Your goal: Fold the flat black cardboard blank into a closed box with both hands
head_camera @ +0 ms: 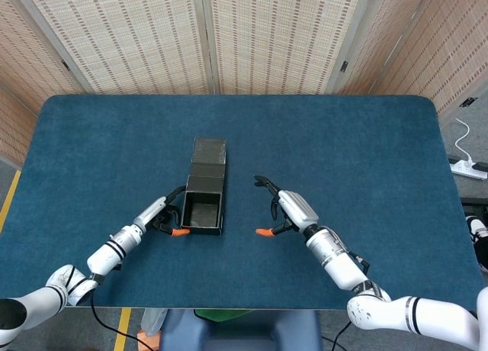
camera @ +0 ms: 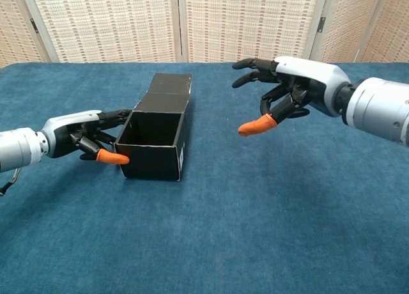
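On the blue surface (head_camera: 343, 137) we see a black box (head_camera: 203, 207) sitting near the middle, a little to our left side. Its top is open, so we can look down inside, and its lid flap (head_camera: 208, 154) is folded back behind it. Our left hand (head_camera: 162, 216) is at the left wall of the box. Its dark fingers (camera: 115, 116) reach to the top edge of that wall, and its orange thumb tip (camera: 112, 157) is right at the lower front corner. We cannot tell if the hand is really pinching the wall or only touching it. Our right hand (head_camera: 284, 211) is well apart from the box, on the other side of it, up in the air. Its fingers are spread and a bit curled, its orange thumb tip (camera: 256, 124) points toward the box, and it holds nothing.
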Tool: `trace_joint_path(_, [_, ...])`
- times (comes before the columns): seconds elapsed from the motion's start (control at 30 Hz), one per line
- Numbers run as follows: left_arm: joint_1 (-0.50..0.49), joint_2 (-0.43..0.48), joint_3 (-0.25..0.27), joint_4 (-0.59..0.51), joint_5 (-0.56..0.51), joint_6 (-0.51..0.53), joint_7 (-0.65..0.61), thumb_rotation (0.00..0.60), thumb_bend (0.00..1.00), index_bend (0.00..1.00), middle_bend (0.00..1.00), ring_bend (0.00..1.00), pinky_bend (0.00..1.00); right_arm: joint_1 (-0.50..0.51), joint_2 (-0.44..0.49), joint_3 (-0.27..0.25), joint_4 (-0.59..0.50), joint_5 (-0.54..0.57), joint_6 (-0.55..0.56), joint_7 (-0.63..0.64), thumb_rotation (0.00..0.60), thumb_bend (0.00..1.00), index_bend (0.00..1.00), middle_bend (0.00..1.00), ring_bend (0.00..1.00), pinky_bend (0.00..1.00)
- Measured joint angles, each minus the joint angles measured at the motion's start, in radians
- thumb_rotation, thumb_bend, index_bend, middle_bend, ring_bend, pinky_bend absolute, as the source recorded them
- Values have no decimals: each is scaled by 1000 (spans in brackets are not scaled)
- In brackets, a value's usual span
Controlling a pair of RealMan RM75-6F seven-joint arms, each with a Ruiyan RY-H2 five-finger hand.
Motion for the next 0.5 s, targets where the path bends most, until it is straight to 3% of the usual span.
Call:
trace_joint_path(0.23, [-9,-22,2,25,-3,-13,-17,600,226,0,1,612,924,-2,-9,-10,10,2,-4,-1,600,0,0,131,619,1000])
trace_joint_path(0.5, [-7,-39,-7,33,-21,-20,-57,600,261,111,147,632,920,-2,-16,-12,18,1,-2,-4,600,0,0,136,619,1000])
